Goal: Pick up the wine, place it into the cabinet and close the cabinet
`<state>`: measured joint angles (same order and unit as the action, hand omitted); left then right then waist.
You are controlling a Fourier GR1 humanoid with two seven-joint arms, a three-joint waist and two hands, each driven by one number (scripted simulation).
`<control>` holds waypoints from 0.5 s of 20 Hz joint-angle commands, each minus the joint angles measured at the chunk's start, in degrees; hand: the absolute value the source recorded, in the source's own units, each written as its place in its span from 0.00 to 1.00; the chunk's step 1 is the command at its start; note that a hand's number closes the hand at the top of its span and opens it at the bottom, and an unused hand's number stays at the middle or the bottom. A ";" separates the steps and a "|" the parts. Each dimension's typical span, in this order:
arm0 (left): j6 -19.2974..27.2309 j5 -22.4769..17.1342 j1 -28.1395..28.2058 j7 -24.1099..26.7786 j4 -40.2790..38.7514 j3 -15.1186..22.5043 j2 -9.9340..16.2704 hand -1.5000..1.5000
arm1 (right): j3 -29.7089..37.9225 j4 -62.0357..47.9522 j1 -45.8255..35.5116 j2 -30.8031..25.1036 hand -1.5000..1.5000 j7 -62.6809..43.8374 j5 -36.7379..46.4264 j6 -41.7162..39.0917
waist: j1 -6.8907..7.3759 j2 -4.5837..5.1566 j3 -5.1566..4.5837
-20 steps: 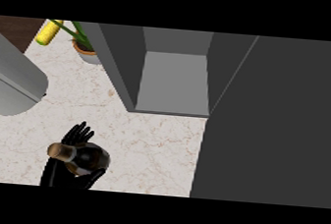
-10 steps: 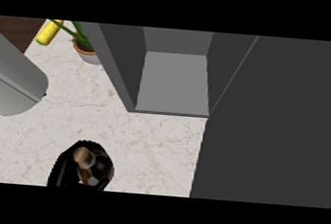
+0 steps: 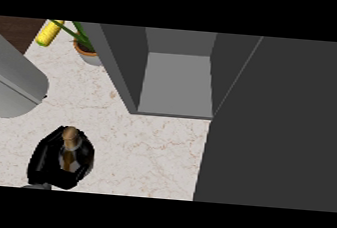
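Near the lower left of the head view, a black hand [image 3: 49, 164] is curled round the wine [image 3: 69, 148], whose tan neck and dark shoulders stand up out of the fingers, so the bottle looks gripped rather than merely touched. Which of the robot's hands this is cannot be settled from position alone; it enters from the lower edge at the left side, so it reads as the left hand, and no other hand shows. A large grey rounded object stands at the left of the picture. The cabinet [image 3: 175, 81] stands open ahead and to the right, its grey floor visible between two dark walls, and its door [image 3: 282, 125] swings out as a broad dark panel filling the right side over the marbled counter [image 3: 154, 145]. A potted plant [image 3: 84, 49] and a corn cob [image 3: 48, 34] lie at the far left corner, well apart from the path. The main risk from here seems to be the carry: the bottle is tall and held low, so it could tip in the fingers or clip the cabinet's near wall or front edge on the way in. Set down too near the opening, it could also be struck when the door is swung shut.
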<state>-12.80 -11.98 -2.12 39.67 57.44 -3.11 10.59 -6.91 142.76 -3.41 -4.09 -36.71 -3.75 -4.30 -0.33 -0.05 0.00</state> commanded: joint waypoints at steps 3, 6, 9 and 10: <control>3.63 1.48 -0.45 1.75 5.01 -1.50 1.04 1.00 | -0.25 7.53 -1.50 0.00 0.00 -4.85 -1.70 1.22 | 0.26 -0.11 -0.01; 5.44 0.65 -1.29 -2.04 10.66 -2.17 1.22 1.00 | 3.19 6.78 1.45 -1.24 0.00 -3.17 -5.96 -0.93 | 0.18 -0.12 0.05; 1.10 -3.28 -2.28 -4.79 13.57 -2.35 0.84 1.00 | 2.11 3.40 0.85 -0.23 0.00 -0.28 -4.63 -1.79 | 0.23 -0.07 0.04; 1.06 -3.17 1.84 -6.14 18.86 0.01 -0.67 1.00 | 5.87 6.45 -0.06 -1.49 0.00 -3.96 -8.02 -1.11 | 0.38 -0.20 0.07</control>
<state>-10.20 -12.90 -2.11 37.38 69.11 -4.49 11.12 -4.44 142.42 -5.08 -4.67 -37.51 -4.08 -5.05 -0.02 -0.14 0.02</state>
